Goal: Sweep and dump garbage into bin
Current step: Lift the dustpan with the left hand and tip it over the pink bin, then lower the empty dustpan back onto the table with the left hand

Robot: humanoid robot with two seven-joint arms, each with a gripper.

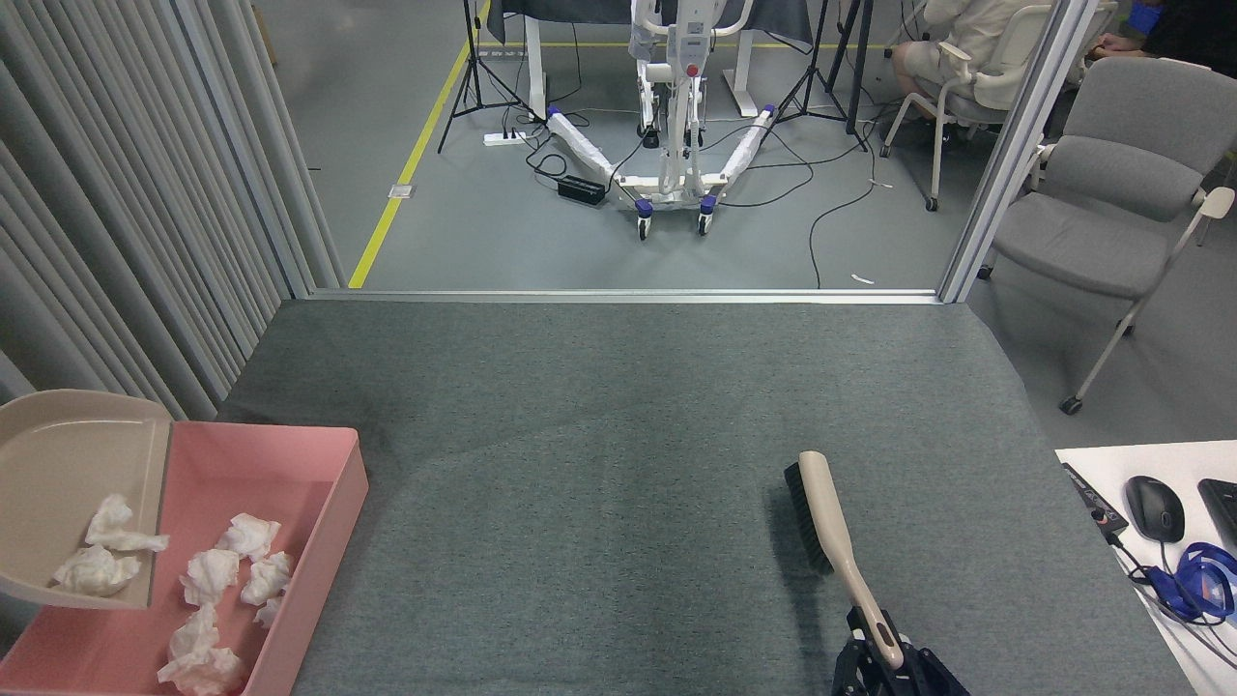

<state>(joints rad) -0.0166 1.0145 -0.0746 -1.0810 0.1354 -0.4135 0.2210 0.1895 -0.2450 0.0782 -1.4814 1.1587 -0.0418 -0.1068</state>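
Near right edge: right gripper (884,667), clenched on the brush (833,536) handle, bristles pointing far-left above grey carpet (618,435). Near left corner: pink bin (329,512) holding tissue wads (227,604); beige dustpan (58,474) overhanging its left wall, two wads (101,551) inside. Left gripper out of view. Carpet between bin and brush open, as far as the metal threshold (628,296).

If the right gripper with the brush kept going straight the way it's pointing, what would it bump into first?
Probably nothing soon. The right gripper points the brush up and slightly left across the bare grey mat. No paper lies that way; next comes the mat's far edge, though depth is hard to judge.
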